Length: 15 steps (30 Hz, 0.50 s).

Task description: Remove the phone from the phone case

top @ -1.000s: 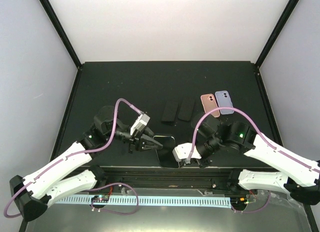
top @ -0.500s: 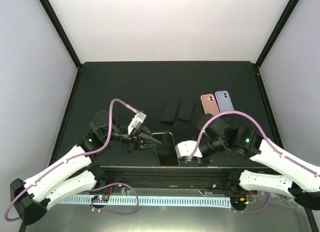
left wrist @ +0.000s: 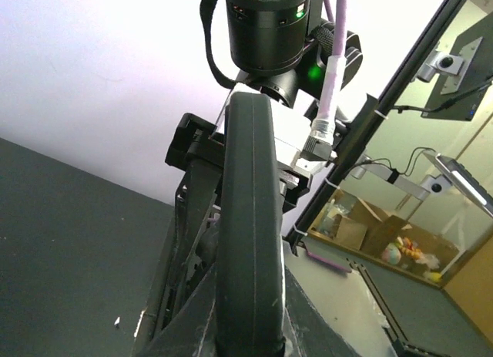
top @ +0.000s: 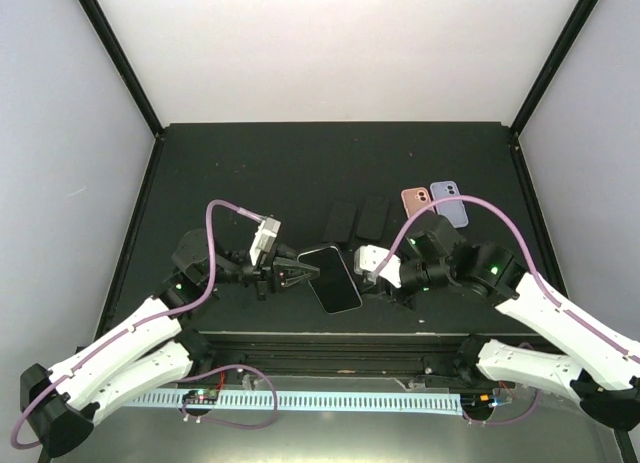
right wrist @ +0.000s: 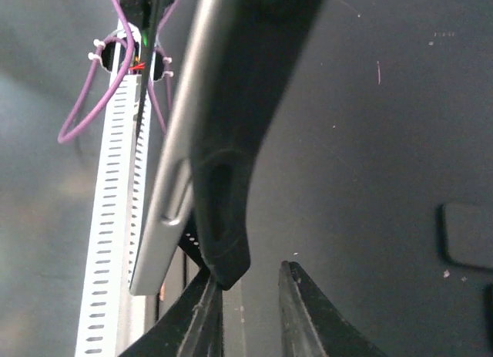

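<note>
The phone in its black case (top: pixel 336 278) is held off the table between both grippers, screen up. My left gripper (top: pixel 303 274) is shut on its left edge; in the left wrist view the case (left wrist: pixel 246 218) stands edge-on between the jaws of my left gripper (left wrist: pixel 248 330). My right gripper (top: pixel 363 265) is at the phone's right end. In the right wrist view the black case (right wrist: pixel 231 141) is peeled away from the silver phone edge (right wrist: pixel 171 187). The case's corner rests against one finger (right wrist: pixel 202 314) of my right gripper (right wrist: pixel 250 299), whose jaws stand apart.
Two black phones or cases (top: pixel 340 223) (top: pixel 373 217) lie just behind the held phone. A pink case (top: pixel 418 205) and a lilac case (top: pixel 450 201) lie to the right, partly behind my right arm. The table's near edge rail (top: pixel 330 338) is below.
Both grippers have carried the phone away from the near edge toward the table's middle. The right gripper moved up and is still at the phone's right side.
</note>
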{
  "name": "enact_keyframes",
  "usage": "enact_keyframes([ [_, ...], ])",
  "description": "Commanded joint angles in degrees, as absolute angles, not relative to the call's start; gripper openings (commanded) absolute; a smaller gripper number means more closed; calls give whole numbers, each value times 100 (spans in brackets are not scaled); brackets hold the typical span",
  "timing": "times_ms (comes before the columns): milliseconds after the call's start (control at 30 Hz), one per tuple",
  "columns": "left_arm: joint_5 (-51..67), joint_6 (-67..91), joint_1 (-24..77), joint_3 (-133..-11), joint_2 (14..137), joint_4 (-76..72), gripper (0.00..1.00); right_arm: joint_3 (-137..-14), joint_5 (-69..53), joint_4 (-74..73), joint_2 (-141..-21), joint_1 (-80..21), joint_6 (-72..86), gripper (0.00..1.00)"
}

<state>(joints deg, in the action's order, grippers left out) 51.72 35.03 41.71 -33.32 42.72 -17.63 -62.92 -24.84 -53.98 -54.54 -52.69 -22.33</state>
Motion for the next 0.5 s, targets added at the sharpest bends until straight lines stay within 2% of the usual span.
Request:
enact_keyframes([
  [0,6001,3944,4395,-3247,4125,-1995,2,-6583,-2303,-3627,-5603,-5006,-1647,23],
  [133,5925,3697,4396,-3226,4139,-1690,1,-6680,-2706,-3570,-5691,-4737,-1403,32],
  [367,5669,3376,4386,-3160,4235,-1345,2,-7026,-4584,-3548,-6185,-4059,-963,44],
  [467,5392,3375,4396,-3118,4194,-1313,1,-7043,-4943,-3360,-6237,-4017,-806,48],
])
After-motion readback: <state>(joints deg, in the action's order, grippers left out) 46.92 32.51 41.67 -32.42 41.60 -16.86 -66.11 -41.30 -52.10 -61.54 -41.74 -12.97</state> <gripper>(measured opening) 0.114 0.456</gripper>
